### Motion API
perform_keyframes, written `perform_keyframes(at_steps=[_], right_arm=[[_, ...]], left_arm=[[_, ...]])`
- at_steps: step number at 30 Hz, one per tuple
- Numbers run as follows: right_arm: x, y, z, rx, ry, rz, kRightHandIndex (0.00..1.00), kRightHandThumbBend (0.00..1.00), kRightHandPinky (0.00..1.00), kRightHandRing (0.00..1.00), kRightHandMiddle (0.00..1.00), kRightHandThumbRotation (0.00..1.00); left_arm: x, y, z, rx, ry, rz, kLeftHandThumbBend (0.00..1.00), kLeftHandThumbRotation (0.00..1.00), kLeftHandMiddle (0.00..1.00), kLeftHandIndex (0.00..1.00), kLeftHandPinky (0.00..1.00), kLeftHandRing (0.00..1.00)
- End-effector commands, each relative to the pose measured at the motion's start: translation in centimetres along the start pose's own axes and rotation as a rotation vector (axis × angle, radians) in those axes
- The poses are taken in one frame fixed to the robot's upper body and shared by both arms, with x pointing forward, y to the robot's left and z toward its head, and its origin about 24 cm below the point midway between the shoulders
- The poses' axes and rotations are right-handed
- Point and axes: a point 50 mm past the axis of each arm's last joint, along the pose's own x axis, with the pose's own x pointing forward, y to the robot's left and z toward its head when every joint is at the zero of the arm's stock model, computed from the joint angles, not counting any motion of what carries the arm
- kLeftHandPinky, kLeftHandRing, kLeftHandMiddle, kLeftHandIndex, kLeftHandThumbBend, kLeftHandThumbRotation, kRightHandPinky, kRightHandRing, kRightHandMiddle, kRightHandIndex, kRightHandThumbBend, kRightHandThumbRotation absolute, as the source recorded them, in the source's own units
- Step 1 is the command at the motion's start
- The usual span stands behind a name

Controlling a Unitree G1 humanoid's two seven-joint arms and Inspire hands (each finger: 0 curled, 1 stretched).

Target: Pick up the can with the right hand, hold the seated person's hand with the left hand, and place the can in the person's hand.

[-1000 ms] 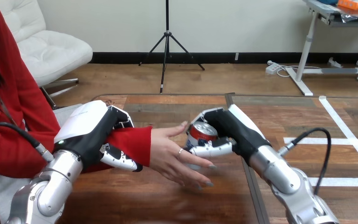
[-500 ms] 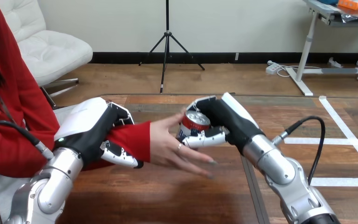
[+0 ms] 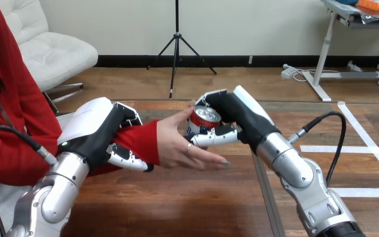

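- Can first: the red and silver drink can (image 3: 203, 120) is in the robot's right hand (image 3: 237, 118), a black hand with white shells. Its fingers curl round the can's far side and its thumb crosses the near side, so the grasp is closed firmly on it.
- The can's silver top shows, tipped a little toward the camera. Its lower end is hidden behind the thumb and the person's palm.
- The can rests against the person's hand (image 3: 180, 145), near the middle of the view. That hand is open with its palm turned to the can, its thumb raised beside the can's left edge and its fingers stretched out beneath the can toward the view's right.
- The robot's left hand (image 3: 98, 133) is wrapped round the person's wrist (image 3: 140, 143), which is covered by a red sleeve. Its fingers lie over the top and its thumb is tucked underneath — closed on it.
- All of this is over the brown wooden table (image 3: 177, 202) — whether the person's fingertips touch the boards cannot be told.
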Motion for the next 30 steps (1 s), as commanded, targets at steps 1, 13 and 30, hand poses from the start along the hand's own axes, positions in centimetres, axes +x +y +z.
perform_keyframes(at_steps=[1, 13, 30], right_arm=[[2.53, -2.59, 10.03, -0.089, -0.36, -0.053, 0.46, 0.62, 0.29, 0.34, 0.41, 0.0], [2.29, -2.74, 10.06, -0.086, -0.359, -0.043, 0.45, 0.62, 0.29, 0.33, 0.4, 0.0], [2.2, -2.73, 9.56, -0.097, -0.295, -0.017, 0.45, 0.63, 0.29, 0.34, 0.4, 0.0]], left_arm=[[1.76, 6.58, 8.07, -0.016, -0.364, 0.313, 0.87, 0.0, 0.34, 0.36, 0.23, 0.28], [1.67, 6.65, 8.0, -0.014, -0.363, 0.32, 0.86, 0.0, 0.35, 0.36, 0.24, 0.29], [1.56, 6.74, 8.07, -0.025, -0.362, 0.328, 0.85, 0.0, 0.35, 0.36, 0.25, 0.3]])
